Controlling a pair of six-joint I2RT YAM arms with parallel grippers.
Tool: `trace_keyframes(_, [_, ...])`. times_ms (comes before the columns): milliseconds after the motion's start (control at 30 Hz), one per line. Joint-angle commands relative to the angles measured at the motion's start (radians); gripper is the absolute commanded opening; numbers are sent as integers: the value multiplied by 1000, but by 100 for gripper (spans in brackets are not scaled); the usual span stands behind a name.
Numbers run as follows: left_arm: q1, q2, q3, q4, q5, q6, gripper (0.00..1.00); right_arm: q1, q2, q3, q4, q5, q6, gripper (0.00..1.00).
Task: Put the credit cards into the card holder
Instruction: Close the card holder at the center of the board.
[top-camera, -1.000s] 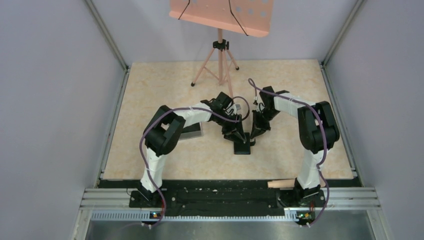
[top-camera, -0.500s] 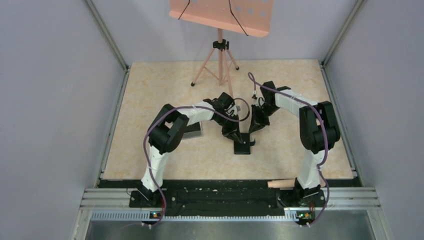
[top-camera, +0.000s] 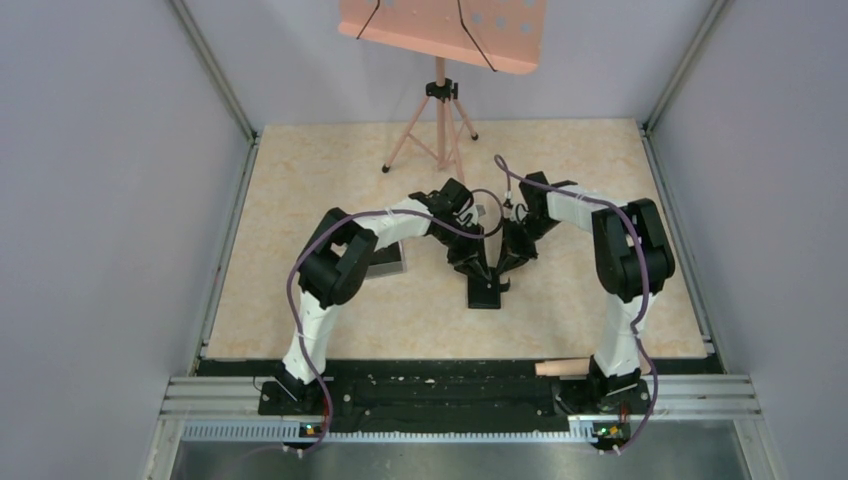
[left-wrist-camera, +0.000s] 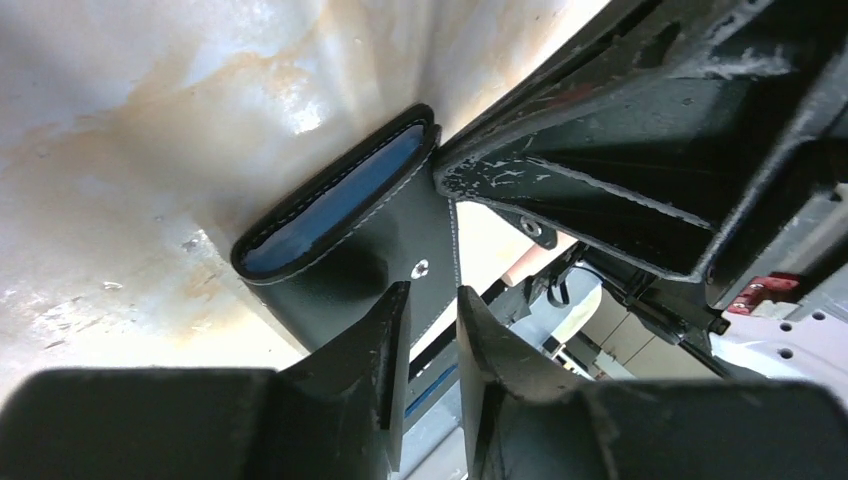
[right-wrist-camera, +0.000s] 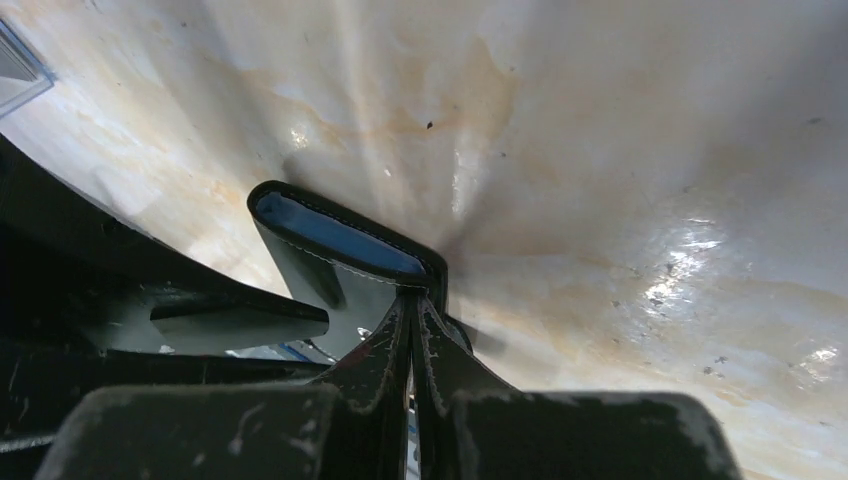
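The card holder (top-camera: 487, 290) is a black wallet on the table's middle, between both grippers. In the left wrist view its bluish pocket mouth gapes (left-wrist-camera: 335, 200) and its flap with the snap reaches my left fingertips. My left gripper (left-wrist-camera: 432, 300) is narrowly open, with light showing through the gap, and the flap's stitched edge lies just beyond it. My right gripper (right-wrist-camera: 413, 300) is shut at the card holder's far right corner. In the top view the two grippers meet above the wallet, left (top-camera: 476, 262) and right (top-camera: 506, 260). No credit cards show in any view.
A clear plastic box (top-camera: 385, 258) lies left of the wallet, under the left forearm; its corner shows in the right wrist view (right-wrist-camera: 15, 75). A pink tripod stand (top-camera: 437, 120) stands at the back. A wooden stick (top-camera: 560, 368) lies at the near edge.
Both wrists have drawn a little closer together, the left one also slightly farther back over the wallet. The wallet has stayed in place.
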Motion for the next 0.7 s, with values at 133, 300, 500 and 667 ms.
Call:
trace_keyframes(133, [-20,-106,38,41,-82,1,34,-2,10,-8,49,11,4,0])
trace_keyframes(300, [-20,-259,4,-54,-410,97,51,-1,-13,19,50,-11,2,0])
trace_keyframes(500, [-19,-485,-89,-66,-830,196,99,-2,-56,45,52,-24,0,0])
trace_keyframes(667, [-16,-667,-256,85,-1075,208,99,-3,-99,51,60,-11,1,0])
